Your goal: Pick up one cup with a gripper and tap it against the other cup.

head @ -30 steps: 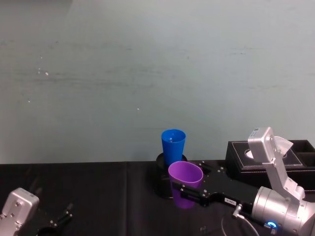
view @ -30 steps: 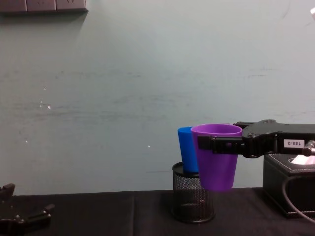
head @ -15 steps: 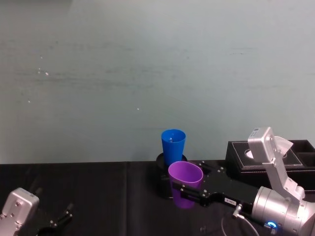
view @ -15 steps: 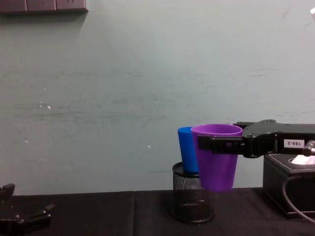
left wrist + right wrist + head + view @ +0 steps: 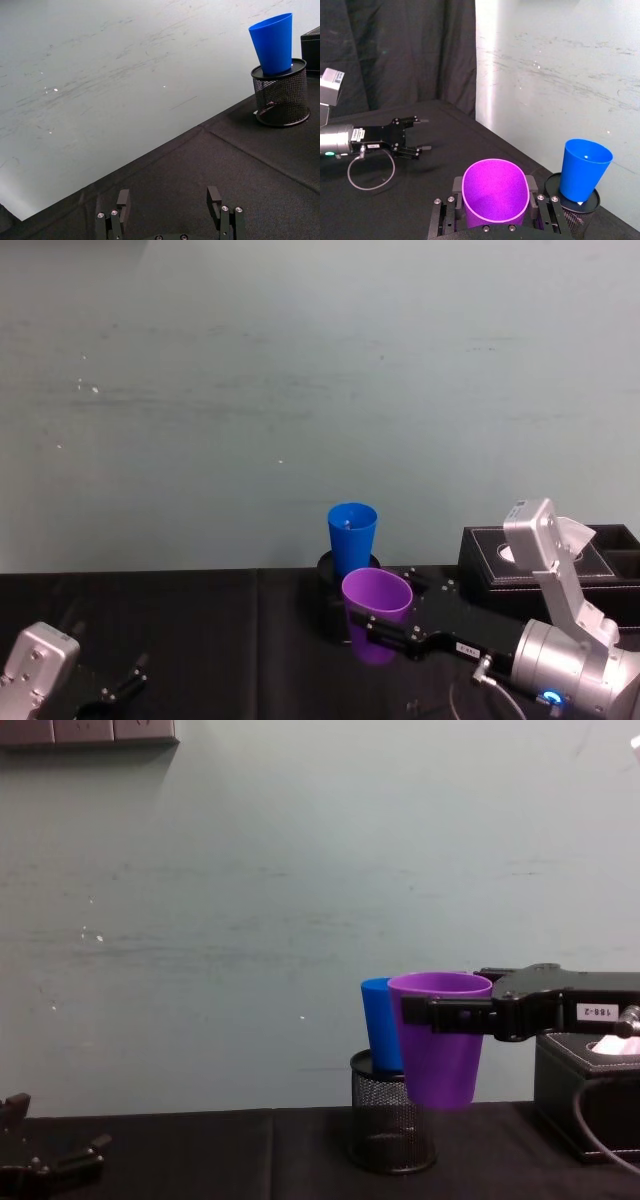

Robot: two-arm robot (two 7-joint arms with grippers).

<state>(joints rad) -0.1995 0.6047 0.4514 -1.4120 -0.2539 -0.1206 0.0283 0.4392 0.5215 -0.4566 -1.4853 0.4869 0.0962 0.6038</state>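
Observation:
The purple cup (image 5: 440, 1050) hangs upright in the air, with my right gripper (image 5: 438, 1013) shut on it just below the rim. In the right wrist view the purple cup (image 5: 495, 192) sits between the two fingers (image 5: 456, 186). The blue cup (image 5: 377, 1025) stands upright on an upturned black wire-mesh pen holder (image 5: 390, 1132). In the head view the purple cup (image 5: 377, 607) is nearer to me than the blue cup (image 5: 352, 535), and the right wrist view shows a gap between them. My left gripper (image 5: 168, 196) rests open low over the table at the left.
A black box (image 5: 585, 1105) with white tissue stands at the right, behind my right arm (image 5: 565, 665). Black cloth (image 5: 210, 165) covers the table and a pale wall rises close behind the holder. A cable (image 5: 590, 1130) loops under the right arm.

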